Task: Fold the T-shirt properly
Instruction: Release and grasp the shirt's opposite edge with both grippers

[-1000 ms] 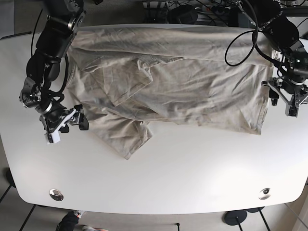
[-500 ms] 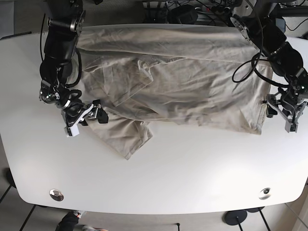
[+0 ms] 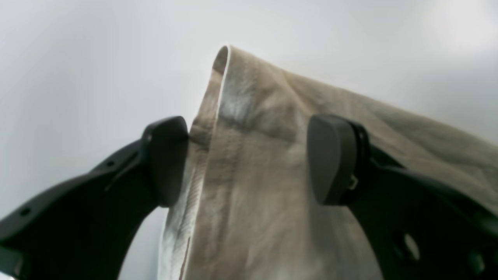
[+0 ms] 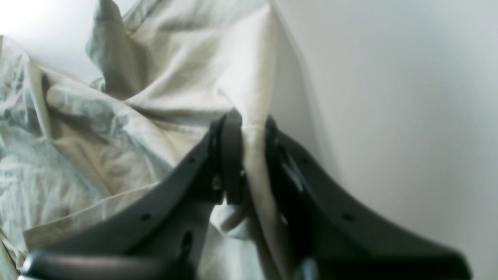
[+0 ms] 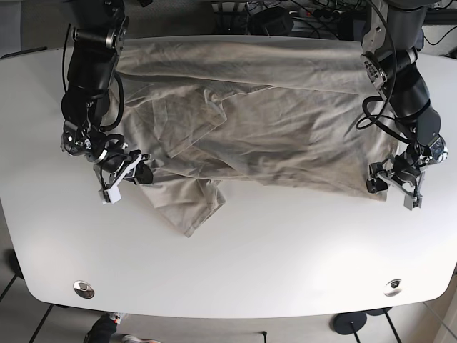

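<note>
Beige T-shirt (image 5: 271,128) unmarked; right claw (image 4: 249,128) clamps hem; left claw (image 3: 249,159) apart, straddling corner.

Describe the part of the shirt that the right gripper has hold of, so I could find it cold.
On the white table, the beige T-shirt lies spread and rumpled. Follow its near edge toward the base view's left, where a flap juts out toward the camera. The right gripper is shut on the hemmed edge beside it.

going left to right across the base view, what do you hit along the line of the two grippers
bare table → right gripper, shut on the T-shirt's edge → T-shirt → left gripper, open at the shirt's corner → bare table again
</note>
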`<state>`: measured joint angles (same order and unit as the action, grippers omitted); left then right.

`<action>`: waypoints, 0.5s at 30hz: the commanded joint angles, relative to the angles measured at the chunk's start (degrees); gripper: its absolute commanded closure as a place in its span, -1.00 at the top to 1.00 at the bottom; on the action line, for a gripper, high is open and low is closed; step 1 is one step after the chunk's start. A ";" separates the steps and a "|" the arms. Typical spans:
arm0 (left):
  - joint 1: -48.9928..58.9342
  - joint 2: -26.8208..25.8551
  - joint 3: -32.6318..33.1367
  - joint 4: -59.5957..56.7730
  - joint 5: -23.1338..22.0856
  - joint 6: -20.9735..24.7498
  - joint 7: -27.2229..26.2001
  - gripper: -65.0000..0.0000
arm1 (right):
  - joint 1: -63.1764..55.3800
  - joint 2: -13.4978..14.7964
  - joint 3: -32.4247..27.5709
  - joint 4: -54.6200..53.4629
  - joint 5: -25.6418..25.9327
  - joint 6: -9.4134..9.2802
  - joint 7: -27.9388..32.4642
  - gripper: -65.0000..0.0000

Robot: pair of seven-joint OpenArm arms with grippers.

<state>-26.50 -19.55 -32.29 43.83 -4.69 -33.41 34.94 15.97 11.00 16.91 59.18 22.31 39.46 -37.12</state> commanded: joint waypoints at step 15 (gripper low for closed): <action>1.05 -0.19 5.44 0.69 -0.72 2.33 -5.44 -1.00 | 1.48 -1.20 0.19 1.70 1.12 0.54 1.30 -0.94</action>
<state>-24.34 -18.96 -26.83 43.97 -5.91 -31.62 29.06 15.94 9.32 16.93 59.64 22.28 39.44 -37.32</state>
